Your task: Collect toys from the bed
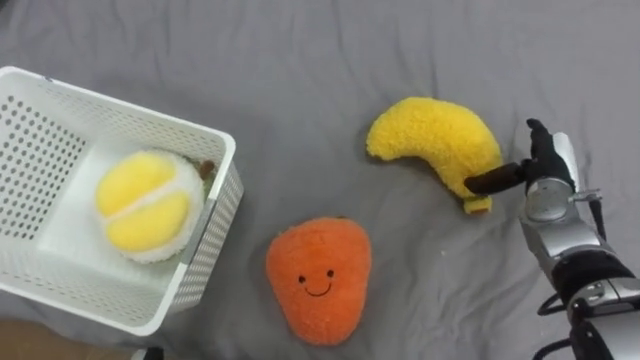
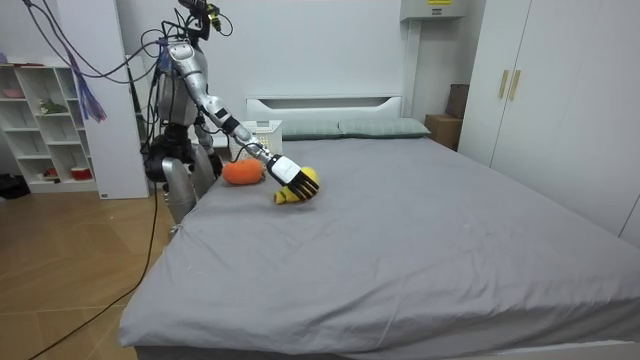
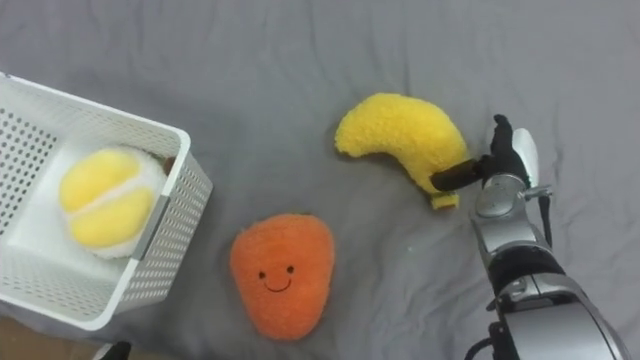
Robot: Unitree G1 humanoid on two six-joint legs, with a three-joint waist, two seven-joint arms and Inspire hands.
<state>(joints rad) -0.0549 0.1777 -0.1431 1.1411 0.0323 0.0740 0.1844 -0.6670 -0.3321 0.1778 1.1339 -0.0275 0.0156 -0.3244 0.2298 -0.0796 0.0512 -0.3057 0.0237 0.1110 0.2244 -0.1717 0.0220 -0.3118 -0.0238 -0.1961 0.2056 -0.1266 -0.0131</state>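
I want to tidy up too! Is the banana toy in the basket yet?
Out. The banana toy lies on the bed, apart from the basket.

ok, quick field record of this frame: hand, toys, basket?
right hand: open, thumb at one end of the banana plush
banana plush: lying on the grey bed, right of the other toys
orange plush: on the bed, outside the basket, smiling face up
basket: white, on the bed at left
in basket: round yellow-and-white plush
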